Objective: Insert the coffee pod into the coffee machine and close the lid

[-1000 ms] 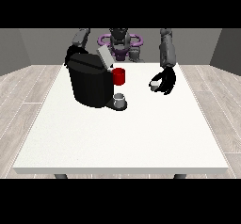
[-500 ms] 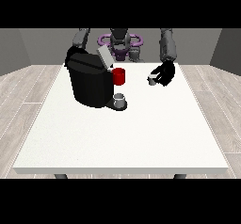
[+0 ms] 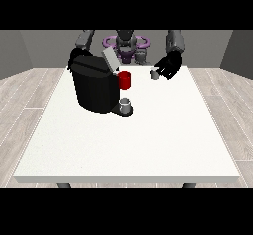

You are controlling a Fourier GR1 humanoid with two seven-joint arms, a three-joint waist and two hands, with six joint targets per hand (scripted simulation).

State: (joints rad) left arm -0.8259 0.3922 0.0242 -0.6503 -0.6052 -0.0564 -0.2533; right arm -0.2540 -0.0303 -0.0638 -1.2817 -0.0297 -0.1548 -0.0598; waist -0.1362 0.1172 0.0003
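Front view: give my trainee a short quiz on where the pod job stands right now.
1. True or false: the lid of the coffee machine is shut.
2. Where is the coffee pod?
A. inside the machine
B. at the robot hand at the view's right
C. lying at the table's near edge
3. What stands on the machine's drip base?

Key
1. False: the lid stands raised and tilted.
2. B: the pod sits at that robot hand's fingers, to the right of the machine.
3. A small grey cup, below the red part.
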